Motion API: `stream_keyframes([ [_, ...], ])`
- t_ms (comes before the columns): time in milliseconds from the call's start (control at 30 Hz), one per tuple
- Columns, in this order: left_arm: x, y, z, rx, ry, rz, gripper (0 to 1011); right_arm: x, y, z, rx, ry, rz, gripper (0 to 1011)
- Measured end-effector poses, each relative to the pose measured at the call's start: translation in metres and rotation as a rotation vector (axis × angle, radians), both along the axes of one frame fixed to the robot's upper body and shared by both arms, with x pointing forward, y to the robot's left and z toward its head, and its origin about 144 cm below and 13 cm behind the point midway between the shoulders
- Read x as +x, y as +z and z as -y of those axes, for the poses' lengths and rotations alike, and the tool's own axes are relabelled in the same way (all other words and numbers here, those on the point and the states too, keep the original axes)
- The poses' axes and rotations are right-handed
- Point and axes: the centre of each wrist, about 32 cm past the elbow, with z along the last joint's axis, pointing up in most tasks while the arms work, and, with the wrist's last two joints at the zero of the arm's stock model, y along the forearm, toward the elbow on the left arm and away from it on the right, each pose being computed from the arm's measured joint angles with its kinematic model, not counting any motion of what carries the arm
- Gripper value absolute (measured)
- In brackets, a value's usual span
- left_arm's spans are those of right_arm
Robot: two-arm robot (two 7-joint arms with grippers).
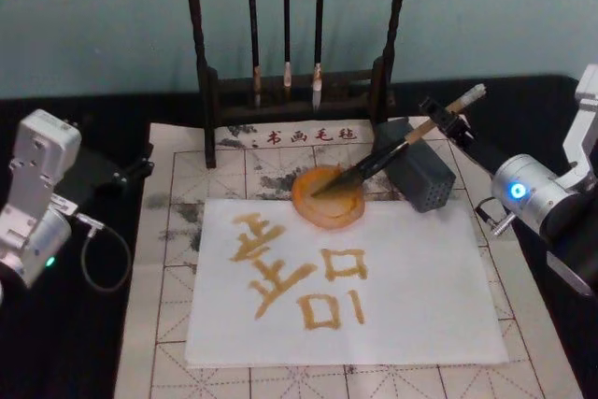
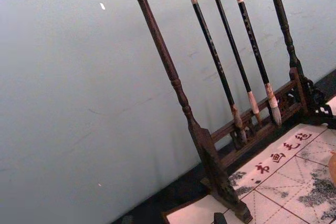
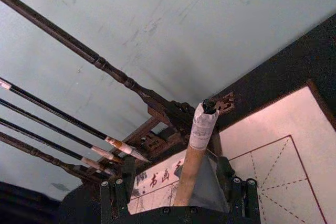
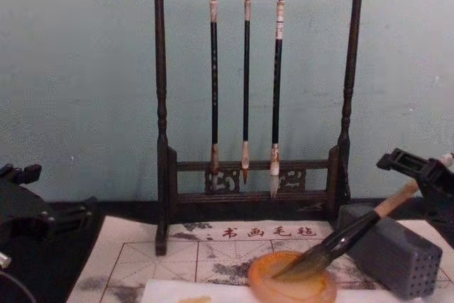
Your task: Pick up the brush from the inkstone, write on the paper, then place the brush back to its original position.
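Right tool (image 1: 441, 124) spread wide, straddling the brush (image 1: 392, 151) at its upper bamboo handle, no pinch. Bristles lie fwd & below the tool, in the inkstone (image 1: 327, 221). Shaft looks to lean on grey block (image 1: 425, 179). Prob. light, stiff handle, soft wet tip: take the bamboo, gently. Left tool (image 1: 135, 170) parked, well apart.

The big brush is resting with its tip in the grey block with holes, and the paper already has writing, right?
Not quite. The head view shows the brush with its tip in the orange inkstone, handle leaning across the grey block, right end effector open around it. The paper does carry writing.
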Motion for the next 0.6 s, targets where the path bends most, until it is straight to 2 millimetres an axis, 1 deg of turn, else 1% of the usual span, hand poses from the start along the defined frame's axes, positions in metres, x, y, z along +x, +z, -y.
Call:
stream_keyframes([
  [600,0.0000,0.0000,0.0000,0.000,0.000,0.000,1001,0.0015,-0.0001,-0.0031,0.010,-0.010,-0.006,1002],
])
